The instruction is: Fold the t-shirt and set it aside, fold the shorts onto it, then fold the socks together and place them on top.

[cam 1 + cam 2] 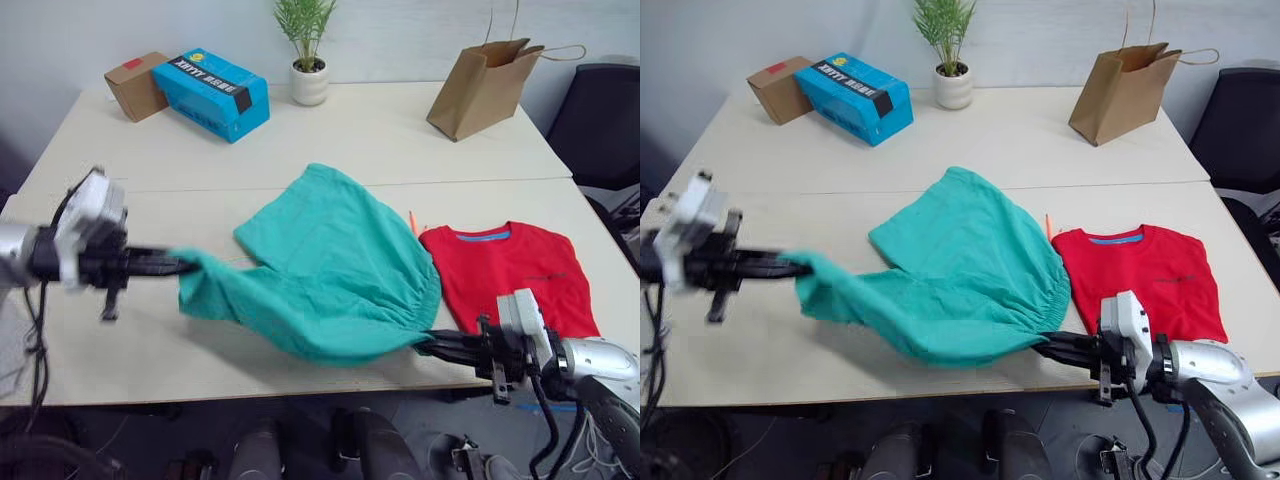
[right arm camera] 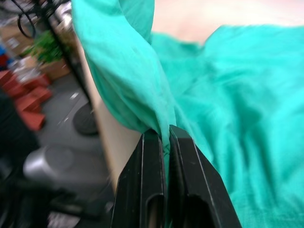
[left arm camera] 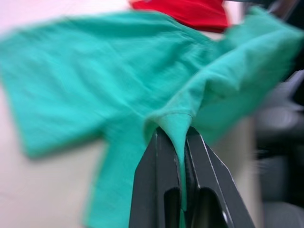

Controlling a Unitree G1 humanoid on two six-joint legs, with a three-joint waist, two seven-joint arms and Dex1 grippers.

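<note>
The teal shorts point(image 1: 330, 265) are stretched over the middle of the table, partly lifted. My left gripper point(image 1: 183, 265) is shut on their left end, and the left wrist view shows fabric pinched between the fingers point(image 3: 164, 161). My right gripper point(image 1: 428, 343) is shut on the gathered waistband at the near table edge, with cloth point(image 2: 142, 95) clamped between the fingers point(image 2: 183, 156). The red t-shirt point(image 1: 515, 270) lies folded flat at the right, just beyond the shorts. An orange drawstring tip point(image 1: 412, 221) pokes out between them. The socks are partly in view at the left edge of the table.
At the back of the table point(image 1: 400, 130) stand a blue box point(image 1: 218, 92), a small cardboard box point(image 1: 137, 85), a potted plant point(image 1: 307, 60) and a brown paper bag point(image 1: 484, 88). A dark chair point(image 1: 605, 120) sits off the right side.
</note>
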